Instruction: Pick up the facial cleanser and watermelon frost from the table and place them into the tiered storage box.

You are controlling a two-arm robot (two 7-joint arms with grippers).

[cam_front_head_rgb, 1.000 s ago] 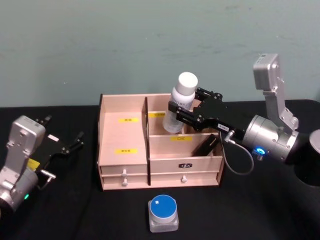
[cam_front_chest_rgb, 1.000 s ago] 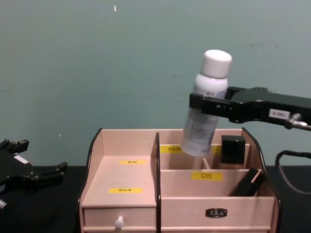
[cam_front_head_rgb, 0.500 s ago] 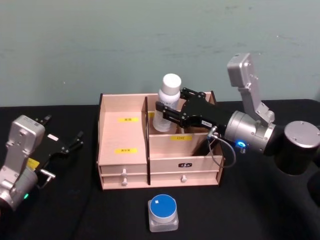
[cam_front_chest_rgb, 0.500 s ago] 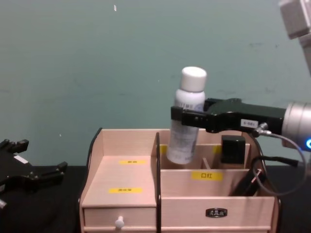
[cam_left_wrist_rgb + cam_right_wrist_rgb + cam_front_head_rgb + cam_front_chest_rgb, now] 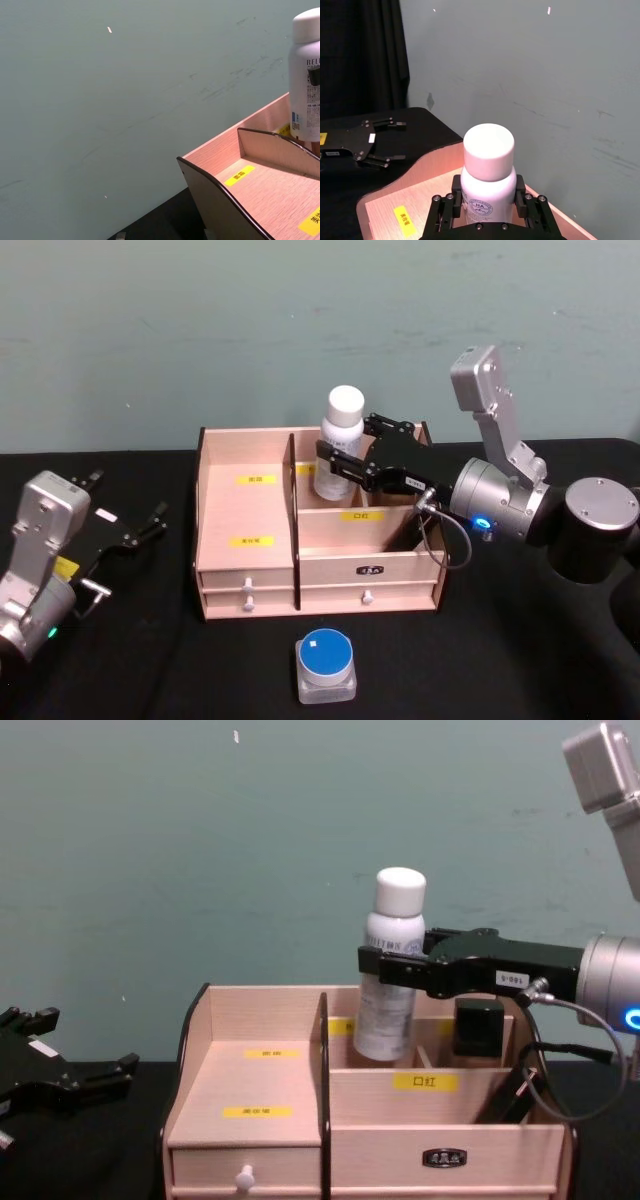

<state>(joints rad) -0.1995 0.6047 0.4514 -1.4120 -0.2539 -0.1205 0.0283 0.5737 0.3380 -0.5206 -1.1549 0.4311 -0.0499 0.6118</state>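
My right gripper [image 5: 335, 462] is clamped on the cleanser [image 5: 340, 430], jaws squeezing its white body below the cap. The bottle stands nearly upright, its base dipping into the box's [image 5: 225, 510] back compartment, just right of the tall divider [image 5: 294, 500]. A black block [image 5: 479, 1027] sits close by to the right in the same row, and a slanted black piece [image 5: 505, 1105] is one tier forward. The blue-lidded jar [image 5: 327, 665] sits on the table in front. My left gripper [image 5: 128, 493] rests open, far left.
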